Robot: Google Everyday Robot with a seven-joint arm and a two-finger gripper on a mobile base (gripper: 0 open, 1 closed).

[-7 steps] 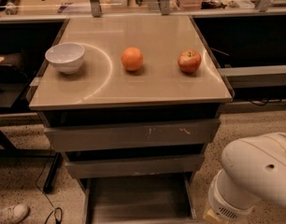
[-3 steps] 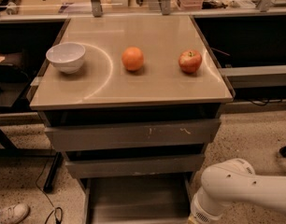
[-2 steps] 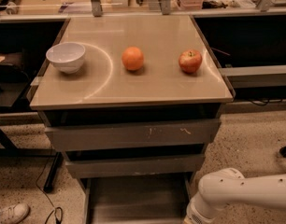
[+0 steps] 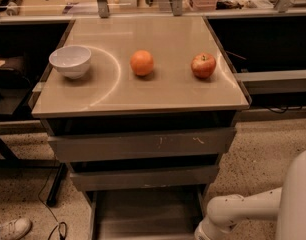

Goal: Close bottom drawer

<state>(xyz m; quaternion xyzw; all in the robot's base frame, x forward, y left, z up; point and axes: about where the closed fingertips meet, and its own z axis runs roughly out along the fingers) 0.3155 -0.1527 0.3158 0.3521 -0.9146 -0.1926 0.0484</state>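
The bottom drawer (image 4: pixel 143 209) is the lowest and narrowest grey metal tray. It stands pulled out toward me below the middle drawer (image 4: pixel 143 178) and the scratched top drawer (image 4: pixel 143 144). Its front runs off the bottom edge of the camera view. My white arm (image 4: pixel 238 209) reaches in from the lower right, and its end sits beside the drawer's right side. The gripper itself is out of view below the bottom edge.
A white bowl (image 4: pixel 70 60), an orange (image 4: pixel 142 63) and a red apple (image 4: pixel 203 65) sit on the beige cabinet top (image 4: pixel 168 96). Dark shelves flank the cabinet. A white shoe (image 4: pixel 13 228) and a black cable (image 4: pixel 58 229) lie on the speckled floor at the lower left.
My arm has swung left and lower, from the right of the cabinet to the bottom drawer's right side. The drawers and the things on top have not moved.
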